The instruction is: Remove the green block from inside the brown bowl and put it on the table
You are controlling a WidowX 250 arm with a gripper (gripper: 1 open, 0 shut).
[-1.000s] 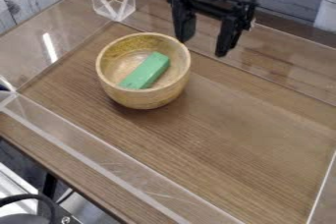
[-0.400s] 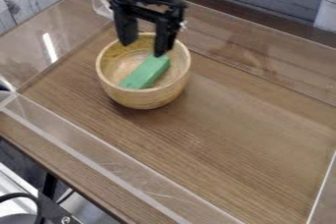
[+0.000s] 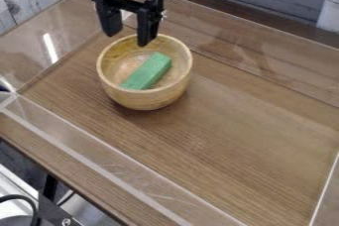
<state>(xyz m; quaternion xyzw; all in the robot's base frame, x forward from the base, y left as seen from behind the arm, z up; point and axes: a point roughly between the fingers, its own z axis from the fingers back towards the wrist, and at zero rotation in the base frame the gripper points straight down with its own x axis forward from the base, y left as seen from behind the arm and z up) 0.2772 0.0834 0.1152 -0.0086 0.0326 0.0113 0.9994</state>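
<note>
Here, open jaws (image 3: 127,29) above the far rim of the brown bowl (image 3: 146,71), with the task not yet begun in effect.

The jaws stand spread apart, pointing downward and holding nothing. The green block (image 3: 149,69) lies slantwise inside the bowl, below and slightly nearer the viewer than the jaws, untouched. Descent, grasp, lift and placement on the table (image 3: 225,121) all remain. The arm above the jaws is cut off by the frame's top edge; whether either fingertip touches the rim cannot be determined.
</note>
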